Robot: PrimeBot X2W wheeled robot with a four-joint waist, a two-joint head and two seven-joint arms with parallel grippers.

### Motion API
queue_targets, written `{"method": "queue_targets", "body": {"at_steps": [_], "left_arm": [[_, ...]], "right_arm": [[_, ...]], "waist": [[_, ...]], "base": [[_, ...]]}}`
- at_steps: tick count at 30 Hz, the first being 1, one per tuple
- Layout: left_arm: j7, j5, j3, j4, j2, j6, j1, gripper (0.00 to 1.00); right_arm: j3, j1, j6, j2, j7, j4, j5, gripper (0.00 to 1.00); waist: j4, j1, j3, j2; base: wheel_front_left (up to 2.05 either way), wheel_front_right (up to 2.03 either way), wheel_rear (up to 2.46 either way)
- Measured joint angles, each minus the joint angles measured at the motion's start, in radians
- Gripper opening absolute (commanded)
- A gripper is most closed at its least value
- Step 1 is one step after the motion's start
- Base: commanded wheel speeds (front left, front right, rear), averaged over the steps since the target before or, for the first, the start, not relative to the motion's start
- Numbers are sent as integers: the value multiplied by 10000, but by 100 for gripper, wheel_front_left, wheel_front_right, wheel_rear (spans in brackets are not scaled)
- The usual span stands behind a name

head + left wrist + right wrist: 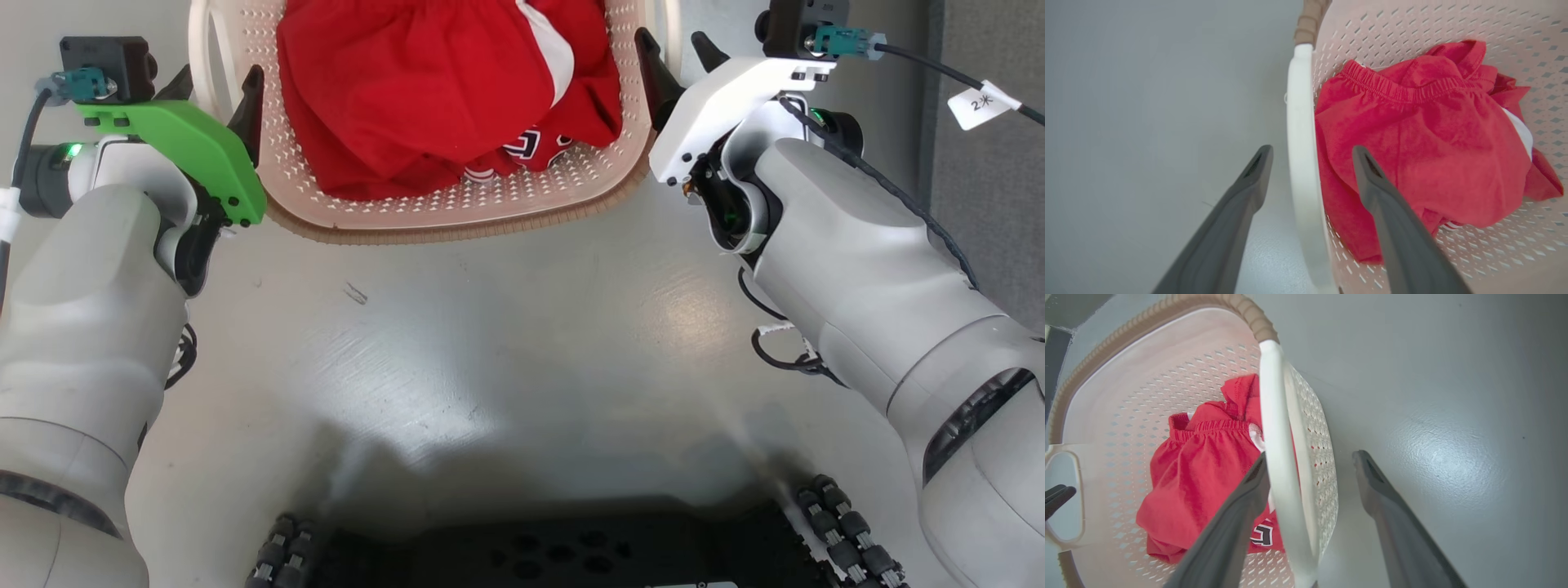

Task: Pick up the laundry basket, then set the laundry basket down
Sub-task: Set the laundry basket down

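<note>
The laundry basket [392,214] stands on the grey floor straight ahead, cream with perforated walls and a brown rim, and holds red clothing [424,90]. My left gripper [216,82] is open at its left side. In the left wrist view its fingers [1249,183] straddle the white handle [1298,143] without closing on it. My right gripper [671,41] is open at the right side. There the white handle [1274,416] runs between the fingers, close against the inner finger [1241,506]. The basket wall [1412,24] [1147,384] and the red clothing [1425,134] [1200,473] show in both wrist views.
My dark wheeled base [531,555] is at the bottom, with bare grey floor [506,351] between it and the basket. A tagged cable [984,102] hangs off the right wrist. A darker strip [988,204] borders the floor on the right.
</note>
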Motion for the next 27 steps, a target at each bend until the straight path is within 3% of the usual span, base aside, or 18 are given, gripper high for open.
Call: {"method": "queue_targets", "body": {"at_steps": [14, 27], "left_arm": [[-180, -364, -67, 173, -13, 0, 520, 100], [-639, -527, -75, -25, -61, 0, 1547, 100]], "right_arm": [[322, 287, 17, 4, -23, 48, 54, 100], [194, 955, 278, 12, -35, 44, 42, 100]], "waist": [[-106, 0, -944, 0], [-258, 0, -2389, 0]], "base": [[0, 0, 0], [0, 0, 0]]}}
